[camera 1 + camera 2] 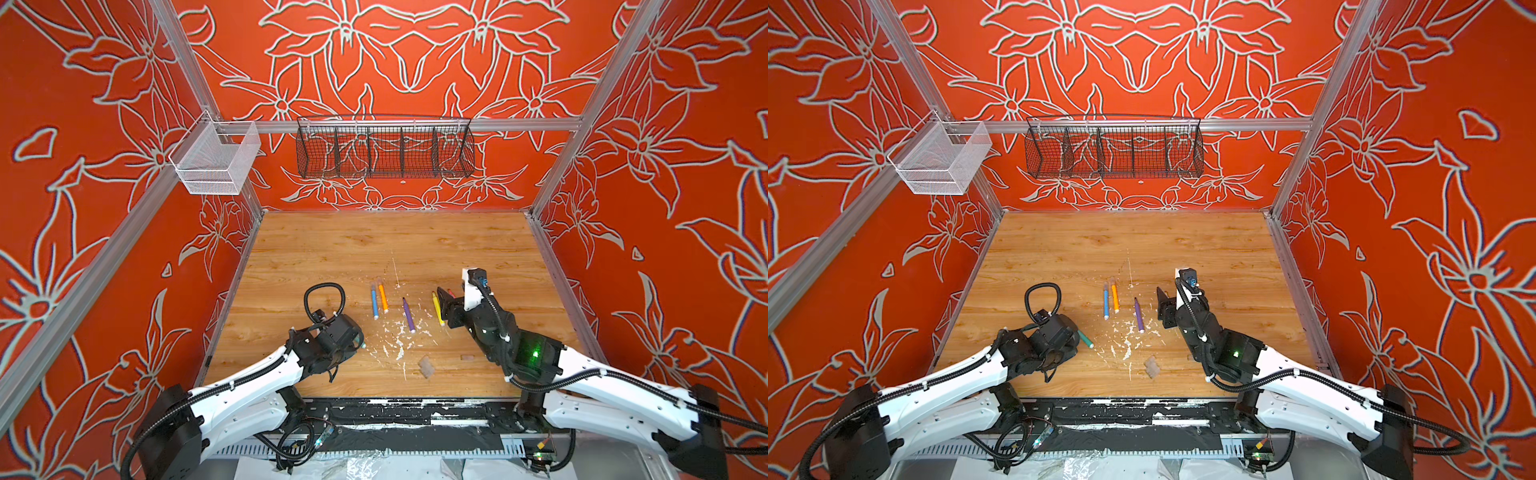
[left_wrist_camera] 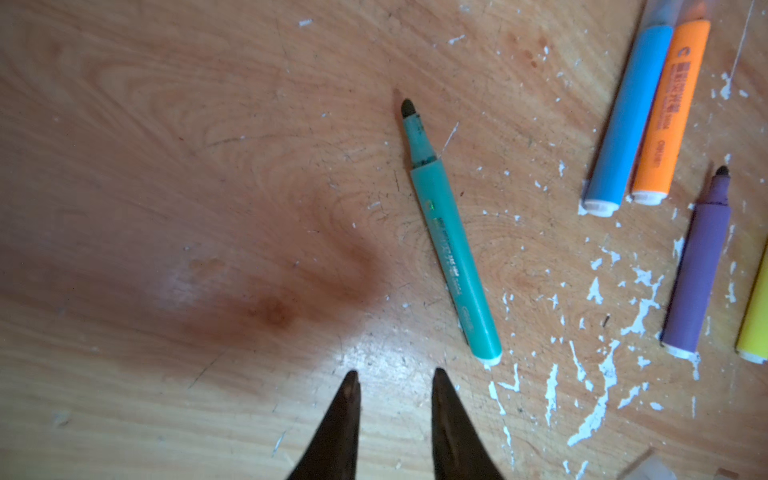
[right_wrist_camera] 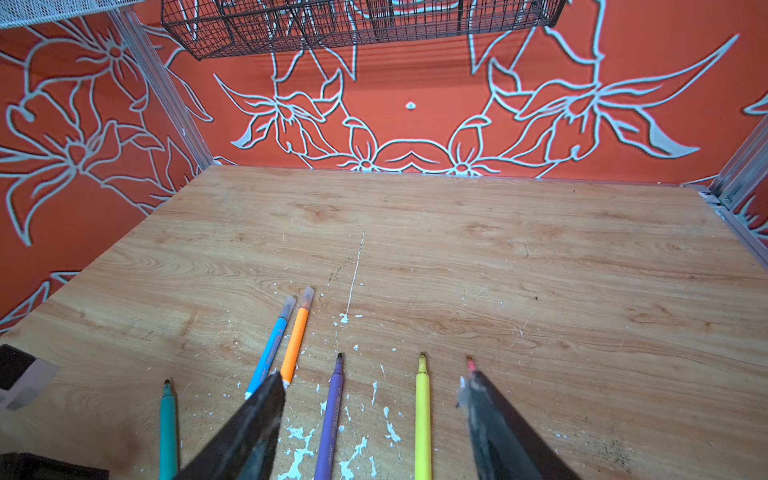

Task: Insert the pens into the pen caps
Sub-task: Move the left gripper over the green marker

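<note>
Jaws of the left gripper point(image 2: 396, 372) narrowly apart, holding nothing; the green pen point(image 2: 453, 249) lies flat on the table point(image 2: 124, 124), whitish end just ahead of them, barrel running on away, slightly skewed. Right gripper point(image 3: 374, 376) spread wide, empty, near the purple pen point(image 3: 330, 415) and yellow pen point(image 3: 423, 415). Left arm is the nearer.

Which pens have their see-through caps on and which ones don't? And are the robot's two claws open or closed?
blue pen: capped, lying flat.
orange pen: capped, lying right beside the blue pen.
green pen: uncapped, tip bare.
purple pen: uncapped, tip bare.
yellow pen: uncapped, tip bare.
pink-red pen: tip bare, the rest hidden.
left gripper: open a little, empty.
right gripper: open wide, empty.
</note>
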{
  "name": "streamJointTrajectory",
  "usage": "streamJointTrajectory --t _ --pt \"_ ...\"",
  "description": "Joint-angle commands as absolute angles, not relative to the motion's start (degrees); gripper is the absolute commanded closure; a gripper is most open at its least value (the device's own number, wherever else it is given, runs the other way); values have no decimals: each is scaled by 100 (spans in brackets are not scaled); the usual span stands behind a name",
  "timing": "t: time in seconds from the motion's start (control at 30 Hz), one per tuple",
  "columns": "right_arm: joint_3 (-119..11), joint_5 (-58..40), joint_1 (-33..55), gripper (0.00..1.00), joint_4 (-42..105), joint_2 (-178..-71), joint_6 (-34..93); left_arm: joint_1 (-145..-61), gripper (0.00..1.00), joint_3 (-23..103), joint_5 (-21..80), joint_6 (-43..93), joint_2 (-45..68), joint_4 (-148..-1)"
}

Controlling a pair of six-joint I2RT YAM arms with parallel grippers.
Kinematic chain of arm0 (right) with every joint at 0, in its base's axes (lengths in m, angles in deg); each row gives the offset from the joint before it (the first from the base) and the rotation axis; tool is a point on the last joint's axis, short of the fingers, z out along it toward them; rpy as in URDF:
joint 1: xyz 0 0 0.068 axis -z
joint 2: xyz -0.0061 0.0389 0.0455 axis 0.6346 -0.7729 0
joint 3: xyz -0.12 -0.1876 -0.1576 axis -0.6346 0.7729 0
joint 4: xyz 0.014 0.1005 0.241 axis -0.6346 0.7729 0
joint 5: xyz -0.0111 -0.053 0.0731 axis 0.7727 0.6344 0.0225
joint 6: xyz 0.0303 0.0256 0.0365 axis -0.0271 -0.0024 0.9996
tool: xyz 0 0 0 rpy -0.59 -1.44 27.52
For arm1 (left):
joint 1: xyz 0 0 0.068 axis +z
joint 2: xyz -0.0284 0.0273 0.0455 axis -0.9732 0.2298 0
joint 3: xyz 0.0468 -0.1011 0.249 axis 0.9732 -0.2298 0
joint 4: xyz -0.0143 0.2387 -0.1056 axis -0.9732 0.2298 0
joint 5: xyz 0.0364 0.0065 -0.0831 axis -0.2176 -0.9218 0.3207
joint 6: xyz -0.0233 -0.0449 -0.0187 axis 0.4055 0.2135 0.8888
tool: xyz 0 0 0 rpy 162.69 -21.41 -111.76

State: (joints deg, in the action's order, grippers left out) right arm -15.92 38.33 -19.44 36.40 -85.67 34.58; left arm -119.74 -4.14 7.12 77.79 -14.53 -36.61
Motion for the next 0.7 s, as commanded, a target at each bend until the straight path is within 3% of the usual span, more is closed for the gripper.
streamJointTrajectory --t 0.0,0.67 --pt "-1575 3887 -1915 29 3726 -8557 3463 -12023 72 -431 545 7945 -1162 -3877" --pt "-1578 3841 -1915 29 3770 -8492 3511 -12031 68 285 344 7654 192 -4352"
